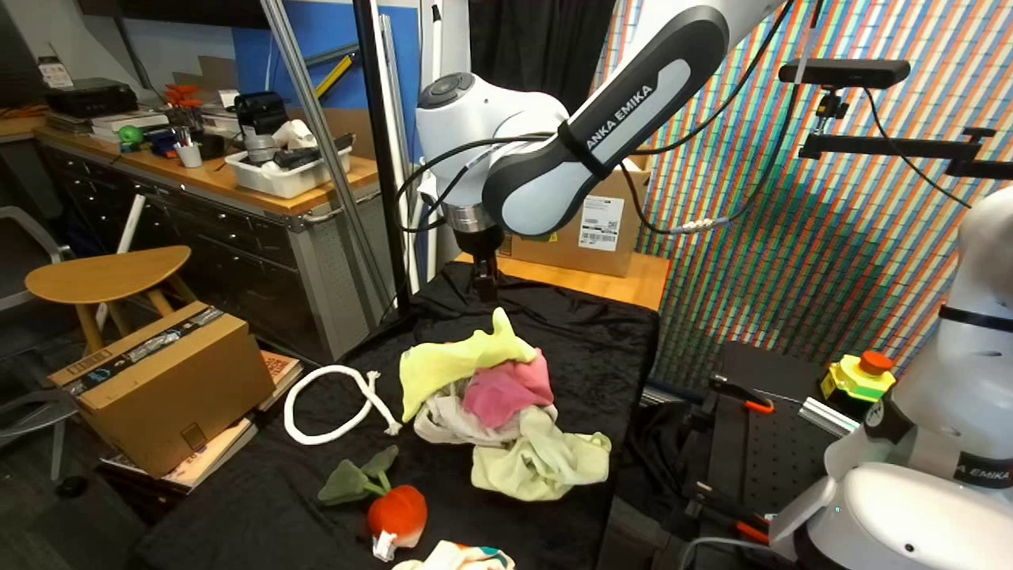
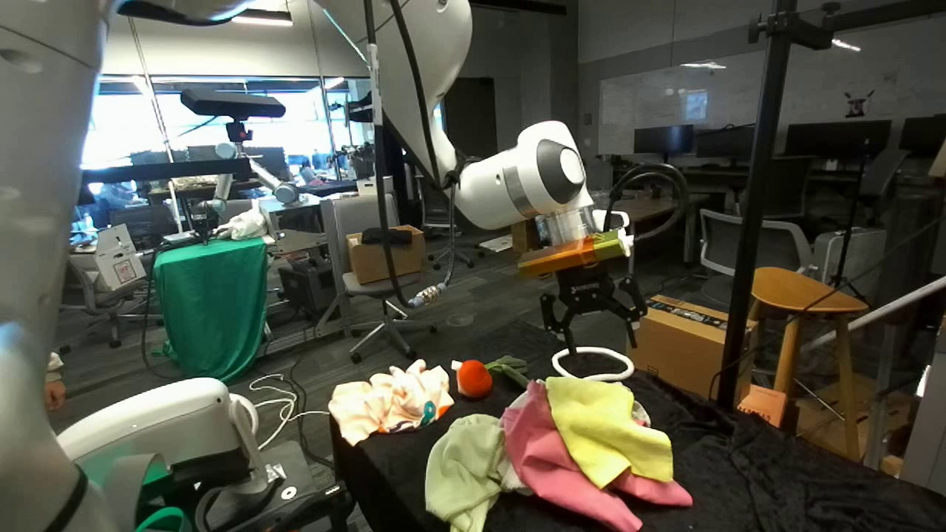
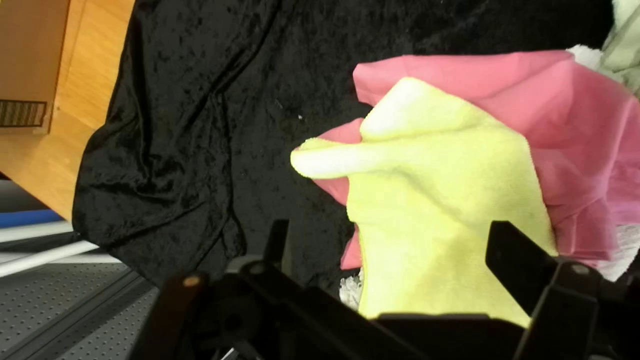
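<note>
Jaws were wide n empty near the yellow cloth (image 3: 440, 200), which lay atop the pink cloth (image 3: 575, 130) betw the long edges of the black-draped tabletop (image 1: 605, 372), prob light, soft n floppy, so imo its raised fold (image 3: 330, 161) was the best pinch spot.

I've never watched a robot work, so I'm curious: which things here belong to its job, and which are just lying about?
Probably in play, heaped nearest the open jaws:
yellow cloth
pink cloth
pale green cloth
off-white cloth

Apparently just lying about:
white rope loop
red leafy toy vegetable
patterned peach cloth
cardboard box
wooden stool
</note>
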### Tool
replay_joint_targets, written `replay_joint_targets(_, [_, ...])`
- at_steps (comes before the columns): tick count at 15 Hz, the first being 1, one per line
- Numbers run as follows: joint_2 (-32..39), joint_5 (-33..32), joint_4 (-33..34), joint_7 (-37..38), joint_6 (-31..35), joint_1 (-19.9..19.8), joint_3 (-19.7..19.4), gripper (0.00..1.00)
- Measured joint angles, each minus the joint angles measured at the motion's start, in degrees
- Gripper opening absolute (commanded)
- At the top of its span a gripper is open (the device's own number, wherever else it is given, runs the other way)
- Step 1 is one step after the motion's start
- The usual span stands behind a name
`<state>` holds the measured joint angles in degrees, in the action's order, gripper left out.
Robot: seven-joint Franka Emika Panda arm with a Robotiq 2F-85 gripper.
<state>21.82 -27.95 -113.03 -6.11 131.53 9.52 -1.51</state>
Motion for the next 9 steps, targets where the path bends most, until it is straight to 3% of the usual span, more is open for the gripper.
replay_joint_targets(9, [0.9, 5.0, 3.9, 1.2, 4.2, -1.9, 0.2, 1.00])
